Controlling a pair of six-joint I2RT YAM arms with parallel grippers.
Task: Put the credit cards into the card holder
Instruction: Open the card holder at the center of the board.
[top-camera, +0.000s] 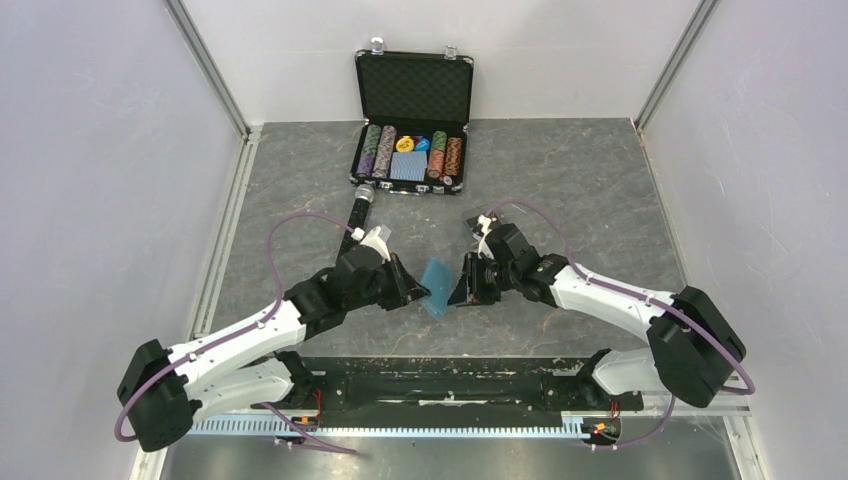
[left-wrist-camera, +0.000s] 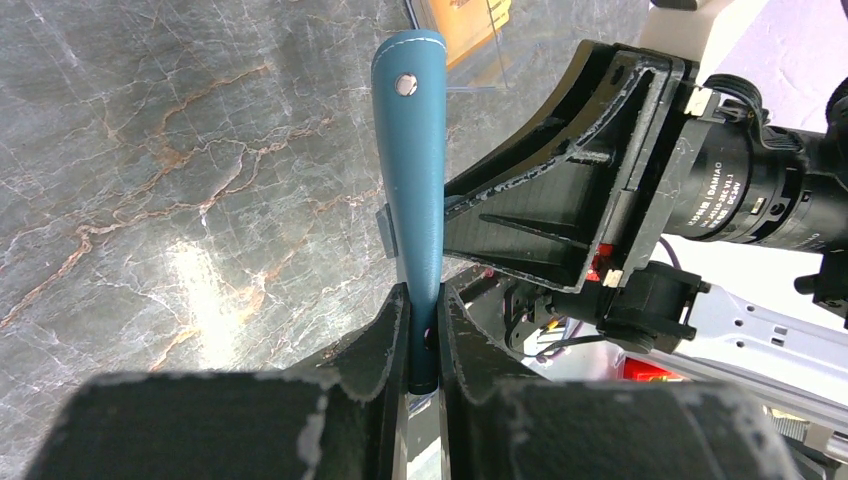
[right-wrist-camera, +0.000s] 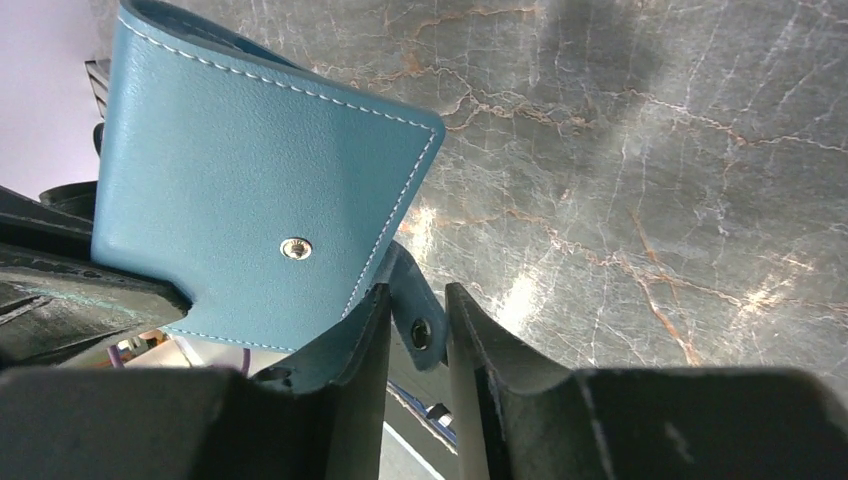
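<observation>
The teal-blue card holder hangs above the table between my two grippers. My left gripper is shut on its lower edge, so the holder stands edge-on out of the jaws. My right gripper is closing on the holder's snap tab, and the broad face of the card holder fills the upper left of the right wrist view. Orange-yellow credit cards show at the top edge of the left wrist view, apparently inside a clear plastic box. In the top view the right arm hides them.
An open black chip case with poker chips and a card deck stands at the back centre. A black rod lies on the table just behind the left wrist. White walls enclose the grey marble table on three sides.
</observation>
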